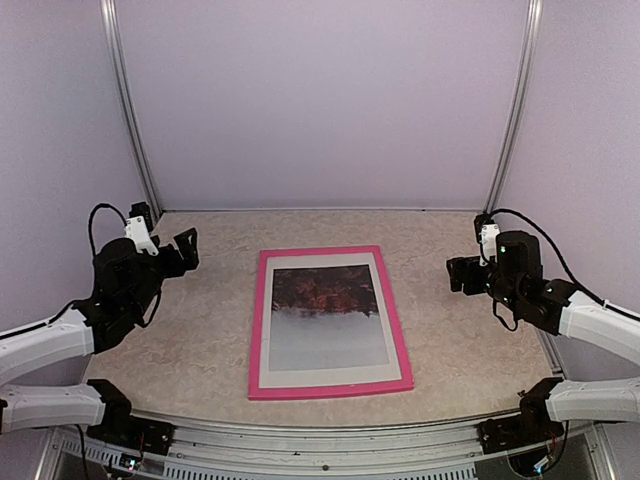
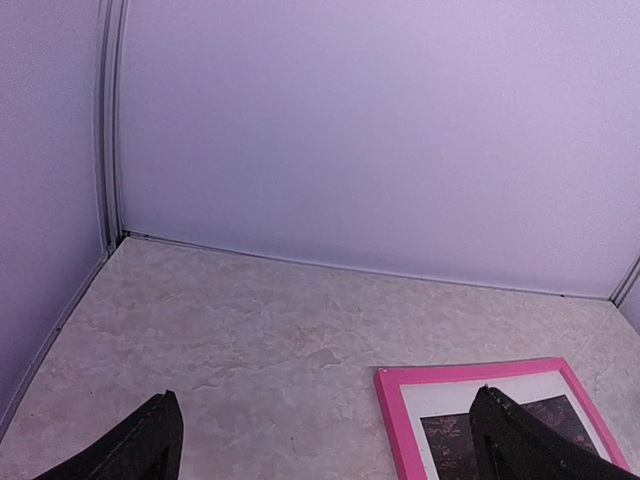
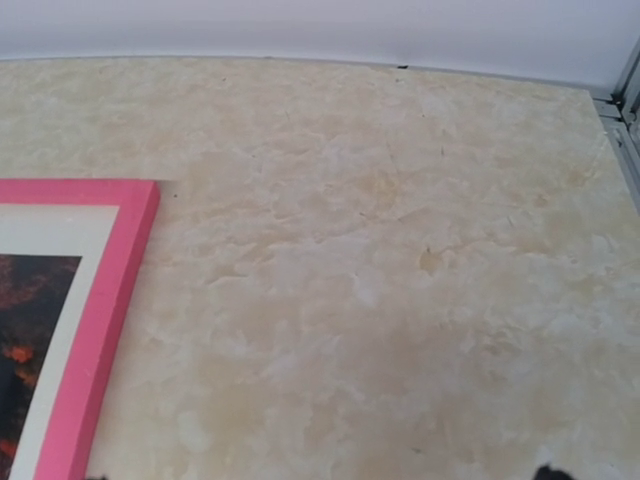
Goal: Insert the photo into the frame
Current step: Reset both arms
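The pink-red frame [image 1: 257, 330] lies flat and face up in the middle of the table. Inside it sits the photo [image 1: 327, 318], dark red foliage above pale grey, with a white border all round. My left gripper [image 1: 182, 250] hovers open to the left of the frame's far corner, holding nothing. In the left wrist view its two black fingertips [image 2: 150, 440] stand wide apart, and the frame's far left corner [image 2: 395, 420] shows with the photo [image 2: 445, 440] in it. My right gripper [image 1: 463, 275] hangs open and empty to the right. The right wrist view shows the frame's far right corner [image 3: 100, 310].
The marbled beige table [image 1: 200, 330] is walled by pale lilac panels on three sides. Metal posts stand in the back corners [image 1: 148, 190] [image 1: 500, 180]. A metal rail [image 1: 330, 440] runs along the near edge between the arm bases.
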Available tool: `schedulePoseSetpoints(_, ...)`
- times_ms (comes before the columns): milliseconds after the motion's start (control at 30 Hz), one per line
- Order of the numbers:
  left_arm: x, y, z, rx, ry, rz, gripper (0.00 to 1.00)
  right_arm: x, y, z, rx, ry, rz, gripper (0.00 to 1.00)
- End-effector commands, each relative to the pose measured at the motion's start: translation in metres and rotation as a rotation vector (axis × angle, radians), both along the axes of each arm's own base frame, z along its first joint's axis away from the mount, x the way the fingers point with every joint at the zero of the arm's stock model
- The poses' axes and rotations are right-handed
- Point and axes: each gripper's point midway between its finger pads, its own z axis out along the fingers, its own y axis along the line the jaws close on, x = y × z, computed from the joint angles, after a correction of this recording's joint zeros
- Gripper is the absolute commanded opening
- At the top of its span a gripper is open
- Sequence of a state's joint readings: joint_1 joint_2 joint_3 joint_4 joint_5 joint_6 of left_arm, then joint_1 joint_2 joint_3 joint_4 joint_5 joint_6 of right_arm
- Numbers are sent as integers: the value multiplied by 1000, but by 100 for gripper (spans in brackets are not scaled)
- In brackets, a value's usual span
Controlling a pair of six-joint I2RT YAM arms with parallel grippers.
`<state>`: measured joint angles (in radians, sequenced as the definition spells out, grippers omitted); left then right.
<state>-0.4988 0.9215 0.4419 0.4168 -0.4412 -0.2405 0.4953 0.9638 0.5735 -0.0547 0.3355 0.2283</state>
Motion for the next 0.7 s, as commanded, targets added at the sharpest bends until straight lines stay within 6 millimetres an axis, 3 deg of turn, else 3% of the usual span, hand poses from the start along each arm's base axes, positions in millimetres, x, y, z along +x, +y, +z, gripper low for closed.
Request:
schedulePoseSetpoints(0,4,-1,6,9,-2,-1,99,-1,-1,3,-2,-18,-7,91)
schedulePoseSetpoints(667,6,-1,2,18,17,5,99,-2,-2,4,1,-21,-12,90)
